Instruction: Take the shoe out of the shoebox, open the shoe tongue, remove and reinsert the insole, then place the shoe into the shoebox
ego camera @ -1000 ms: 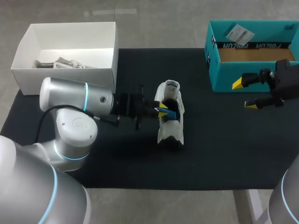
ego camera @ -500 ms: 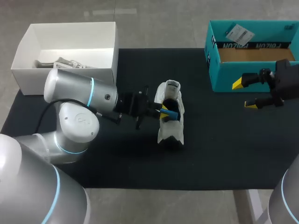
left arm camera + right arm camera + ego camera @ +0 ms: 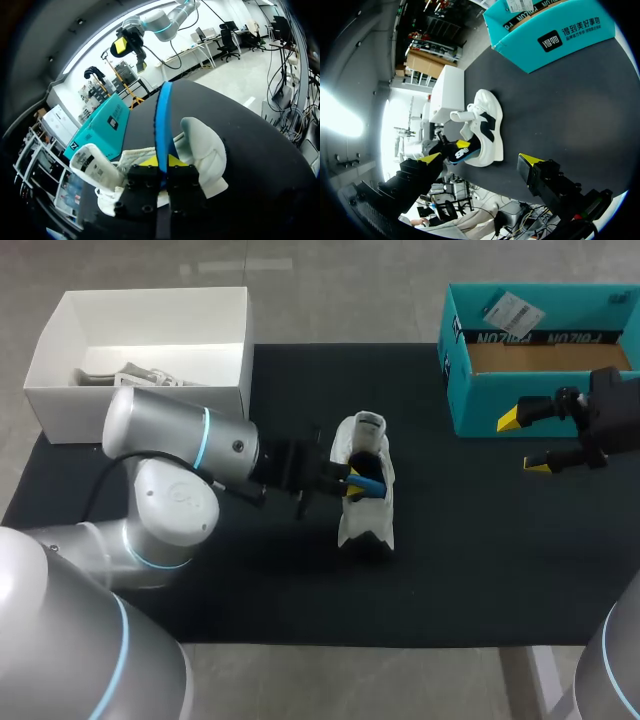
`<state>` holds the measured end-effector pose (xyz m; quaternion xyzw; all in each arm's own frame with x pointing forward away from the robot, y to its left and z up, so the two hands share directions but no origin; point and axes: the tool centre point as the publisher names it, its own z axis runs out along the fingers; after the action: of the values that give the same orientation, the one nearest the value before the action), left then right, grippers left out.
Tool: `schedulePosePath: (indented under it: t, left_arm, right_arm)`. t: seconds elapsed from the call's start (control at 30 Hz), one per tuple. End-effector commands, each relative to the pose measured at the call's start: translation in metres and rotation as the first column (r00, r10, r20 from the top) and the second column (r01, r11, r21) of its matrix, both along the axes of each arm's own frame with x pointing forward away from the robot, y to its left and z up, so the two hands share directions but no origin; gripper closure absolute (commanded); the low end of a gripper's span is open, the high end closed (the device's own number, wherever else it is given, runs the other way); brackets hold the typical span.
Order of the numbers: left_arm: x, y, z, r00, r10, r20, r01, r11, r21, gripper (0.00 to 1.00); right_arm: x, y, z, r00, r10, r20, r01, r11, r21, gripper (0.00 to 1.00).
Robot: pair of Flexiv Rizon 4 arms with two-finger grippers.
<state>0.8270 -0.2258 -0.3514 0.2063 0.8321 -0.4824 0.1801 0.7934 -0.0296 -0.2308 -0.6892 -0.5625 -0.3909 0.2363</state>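
— Any change over the last second?
— Yes. Left arm (image 3: 190, 440): wrist crept nearer the shoe (image 3: 365, 520), elbow swung up and round. Insole (image 3: 368, 483): blue end now reaching further across the shoe's opening. Shoe itself: not shifted, standing mid-tabletop (image 3: 480, 570), tongue (image 3: 368, 425) pulled back.
— Meaning for the task?
— Probably midway through the insole step. Going in rather than coming out, judging by the push toward the shoe, but hard to call for certain. Not seated flat yet. Boxing up yet to come.
— Left jaws?
— Narrow, clamped on the insole from both sides. Seen edge-on in the left wrist view: a blue strip running ahead over the white upper.
— Right jaws?
— Spread wide, nothing between, nothing touched. Parked just in front of the teal shoebox (image 3: 470, 405), well apart from the shoe.
— Shoebox?
— Far right corner of the tabletop, open, no shoe inside.
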Motion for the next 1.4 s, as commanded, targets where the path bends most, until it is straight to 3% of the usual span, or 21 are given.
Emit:
schedulePosePath:
  t: [0.03, 0.43, 0.67, 0.7, 0.8, 0.83, 1.4]
  left_arm:
    - [0.003, -0.014, -0.009, 1.0, 0.013, 0.01, -0.013, 1.0, -0.009, 1.0]
    - [0.018, -0.015, -0.019, 0.997, 0.059, 0.043, -0.06, 0.998, 0.029, 1.0]
    - [0.019, -0.005, -0.01, 0.997, 0.051, 0.063, -0.054, 0.997, 0.047, 1.0]
    - [0.018, -0.004, -0.007, 0.997, 0.049, 0.063, -0.052, 0.998, 0.046, 0.97]
    - [0.016, 0.0, 0.002, 0.997, 0.037, 0.069, -0.04, 0.999, 0.037, 0.59]
    - [0.015, 0.001, 0.004, 0.997, 0.031, 0.071, -0.034, 0.999, 0.038, 0.52]
    - [0.014, 0.007, 0.016, 0.991, -0.034, 0.13, 0.003, 0.971, 0.239, 0.63]
  right_arm:
    - [0.0, 0.001, 0.0, 1.0, -0.002, -0.002, 0.002, 1.0, -0.003, 0.0]
    - [0.0, 0.001, 0.0, 1.0, -0.002, -0.002, 0.002, 1.0, -0.003, 0.0]
    - [0.0, 0.001, 0.0, 1.0, -0.002, -0.002, 0.002, 1.0, -0.003, 0.0]
    - [0.0, 0.001, 0.0, 1.0, -0.002, -0.002, 0.002, 1.0, -0.003, 0.0]
    - [0.0, 0.001, 0.0, 1.0, -0.002, -0.002, 0.002, 1.0, -0.003, 0.0]
    - [0.0, 0.001, 0.0, 1.0, -0.002, -0.002, 0.002, 1.0, -0.003, 0.0]
    - [0.0, 0.001, 0.0, 1.0, -0.002, -0.002, 0.002, 1.0, -0.003, 0.0]
